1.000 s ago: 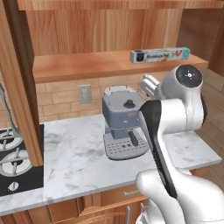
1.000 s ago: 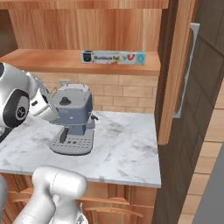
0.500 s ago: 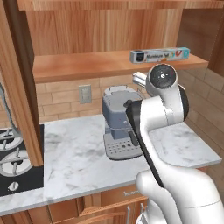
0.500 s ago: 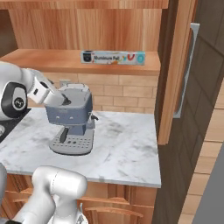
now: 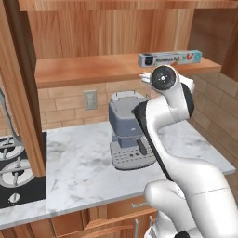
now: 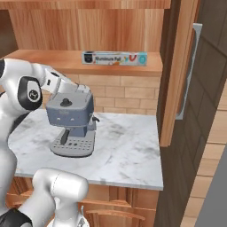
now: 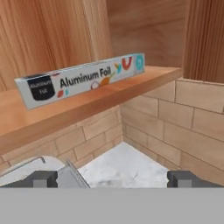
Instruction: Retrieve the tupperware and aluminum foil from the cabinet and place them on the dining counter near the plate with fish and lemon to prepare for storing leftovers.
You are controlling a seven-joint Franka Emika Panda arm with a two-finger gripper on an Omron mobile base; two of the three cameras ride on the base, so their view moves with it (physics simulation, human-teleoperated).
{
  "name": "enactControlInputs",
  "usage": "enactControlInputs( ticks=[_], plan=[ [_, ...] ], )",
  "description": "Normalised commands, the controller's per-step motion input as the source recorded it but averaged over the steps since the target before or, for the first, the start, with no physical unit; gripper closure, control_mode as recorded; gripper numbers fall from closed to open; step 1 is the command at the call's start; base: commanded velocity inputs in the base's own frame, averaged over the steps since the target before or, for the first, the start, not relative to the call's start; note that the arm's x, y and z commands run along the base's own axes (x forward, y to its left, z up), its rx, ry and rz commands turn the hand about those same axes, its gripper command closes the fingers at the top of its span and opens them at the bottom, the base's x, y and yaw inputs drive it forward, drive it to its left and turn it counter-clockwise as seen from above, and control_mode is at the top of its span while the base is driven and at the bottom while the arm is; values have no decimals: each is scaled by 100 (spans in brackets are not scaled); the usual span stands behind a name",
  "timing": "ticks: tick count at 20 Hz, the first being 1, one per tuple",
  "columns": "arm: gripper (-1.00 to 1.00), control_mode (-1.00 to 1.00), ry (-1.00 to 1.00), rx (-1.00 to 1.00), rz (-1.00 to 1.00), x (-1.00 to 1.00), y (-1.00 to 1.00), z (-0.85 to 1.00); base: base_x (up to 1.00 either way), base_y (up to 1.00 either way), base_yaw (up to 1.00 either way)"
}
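The aluminum foil box (image 7: 83, 79) is long and silver, with a dark label end and "Aluminum Foil" printed on it. It lies along the front edge of the wooden cabinet shelf (image 7: 52, 111). The same box (image 5: 169, 59) sits at the shelf's right end in the left base view, and toward that same end in the right base view. My gripper (image 7: 114, 179) is open, its fingertips (image 7: 43, 178) wide apart with nothing between them. It hangs below and in front of the box, just above the coffee machine.
A grey coffee machine (image 5: 128, 130) stands on the marble counter (image 5: 79, 162) under the shelf. A stove (image 5: 14, 172) lies at the counter's left. An open cabinet door (image 6: 177, 66) hangs to the right, another door (image 5: 23, 93) to the left. A brick wall backs the counter.
The arm has swung toward the shelf. The hand now reaches over the coffee machine's top, closer to the foil box. The box has not moved.
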Motion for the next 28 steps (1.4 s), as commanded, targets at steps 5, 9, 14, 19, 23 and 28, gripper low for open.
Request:
enactControlInputs(
  ticks=[5,9,14,19,23,28],
  plan=[
    [-100,-100,4,-3,0,42,0,38,0,0,0],
    [-100,-100,2,0,0,43,0,20,0,0,0],
    [-100,-100,0,0,-1,40,0,3,0,0,0],
    [-100,-100,0,0,0,39,4,0,0,0,0],
    [-100,-100,2,0,0,51,9,0,0,0,0],
    [-100,-100,6,0,-1,56,10,0,0,0,0]
  ],
)
